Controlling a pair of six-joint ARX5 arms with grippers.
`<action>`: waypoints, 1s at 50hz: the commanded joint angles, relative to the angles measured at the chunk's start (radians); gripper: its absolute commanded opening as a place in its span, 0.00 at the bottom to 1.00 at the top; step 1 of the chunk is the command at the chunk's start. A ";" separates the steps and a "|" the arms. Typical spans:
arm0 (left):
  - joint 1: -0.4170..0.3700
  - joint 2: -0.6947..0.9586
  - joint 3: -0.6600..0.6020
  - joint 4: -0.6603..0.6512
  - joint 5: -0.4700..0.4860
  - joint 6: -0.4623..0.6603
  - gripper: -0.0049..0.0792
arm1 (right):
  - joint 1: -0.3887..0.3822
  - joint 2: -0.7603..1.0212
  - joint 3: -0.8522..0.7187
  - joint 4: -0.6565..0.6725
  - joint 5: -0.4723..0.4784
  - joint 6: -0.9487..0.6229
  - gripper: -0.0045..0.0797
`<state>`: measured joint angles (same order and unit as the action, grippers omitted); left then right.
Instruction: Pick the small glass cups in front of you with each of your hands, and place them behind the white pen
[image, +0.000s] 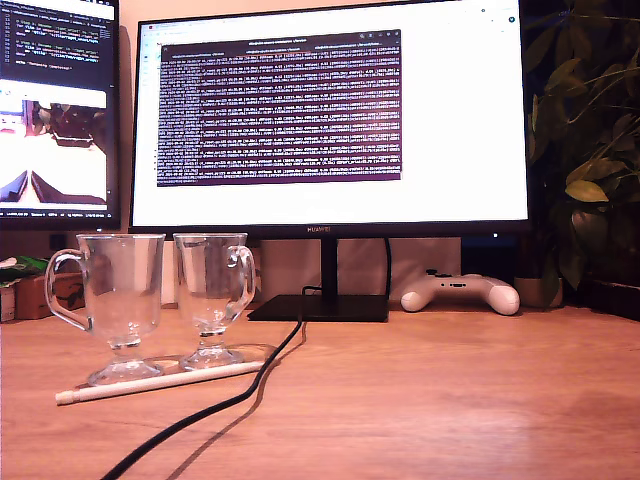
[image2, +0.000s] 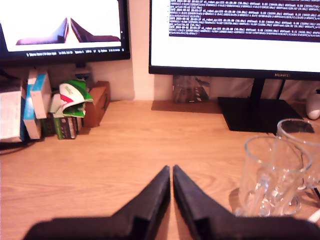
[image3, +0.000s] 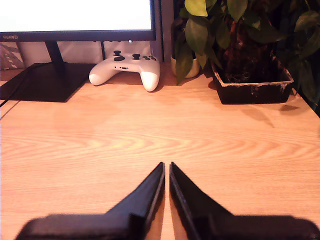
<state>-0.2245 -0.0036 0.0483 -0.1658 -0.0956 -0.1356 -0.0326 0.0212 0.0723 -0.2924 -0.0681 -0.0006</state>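
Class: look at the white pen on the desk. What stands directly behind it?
Two glass cups stand side by side just behind the white pen, feet on the desk. A black cable crosses the pen's end, hiding a short bit of it.

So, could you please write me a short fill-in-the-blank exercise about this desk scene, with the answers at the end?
1. The two glass cups stand just behind the white ____.
2. The black cable runs toward the base of the ____.
3. My second gripper holds nothing, and its jaws are ____.
4. The white game controller lies beside a potted ____.

Missing words: pen; monitor; shut; plant
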 joint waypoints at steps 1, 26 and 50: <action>0.026 -0.009 -0.052 0.023 0.016 -0.018 0.04 | 0.000 -0.001 -0.025 0.010 0.000 0.002 0.04; 0.183 -0.009 -0.073 -0.042 0.134 -0.022 0.04 | 0.000 0.000 -0.025 0.010 0.000 0.001 0.04; 0.182 -0.009 -0.073 -0.043 0.147 -0.022 0.04 | 0.000 -0.001 -0.025 0.010 0.000 0.002 0.04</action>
<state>-0.0425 -0.0040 0.0055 -0.1894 0.0505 -0.1547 -0.0326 0.0212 0.0723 -0.2920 -0.0681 -0.0010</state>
